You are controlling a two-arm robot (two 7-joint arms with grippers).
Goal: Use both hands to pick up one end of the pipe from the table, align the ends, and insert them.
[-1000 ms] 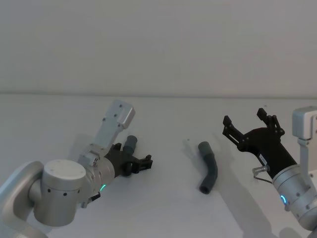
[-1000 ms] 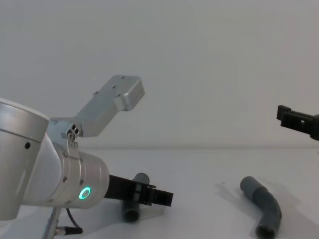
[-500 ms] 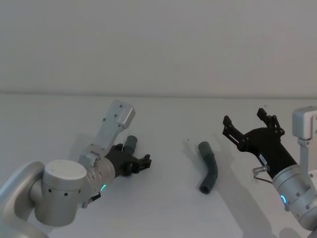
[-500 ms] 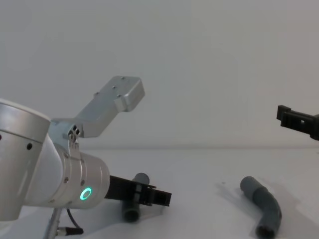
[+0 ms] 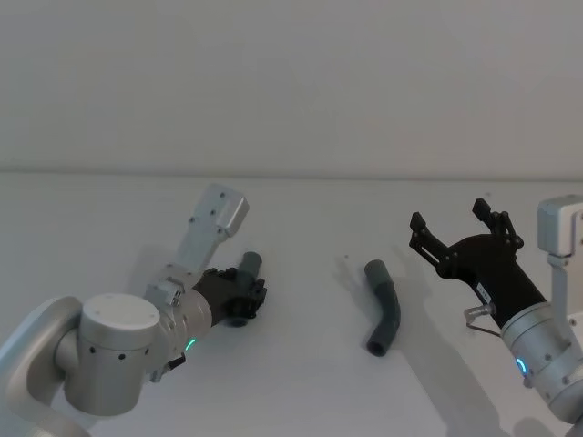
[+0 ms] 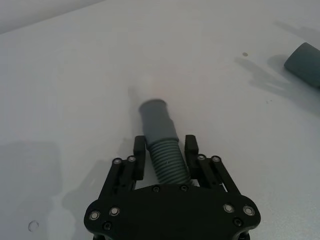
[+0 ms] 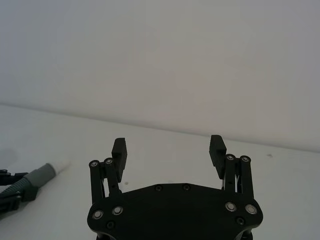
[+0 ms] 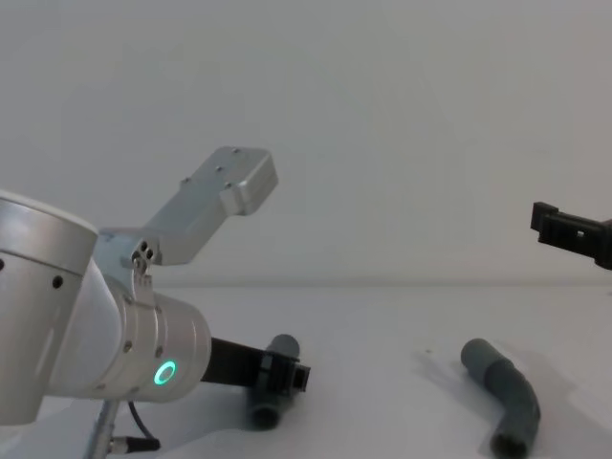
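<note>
Left gripper [image 5: 244, 296] sits low over the table [image 5: 301, 382], on the left. Its jaws are pinched narrow on the ribbed middle of the left hose piece [image 6: 159, 125]. Near end hidden under the gripper body; far cuff juts ahead. Unclear whether the piece is off the surface. Right gripper [image 5: 449, 217] is raised on the right, jaws wide and empty, cropped at the chest view's edge. Right hose piece [image 5: 384, 309] lies on the table between the grippers, untouched.

a plain, pale grey wall [image 5: 291, 82] runs across the whole background.
</note>
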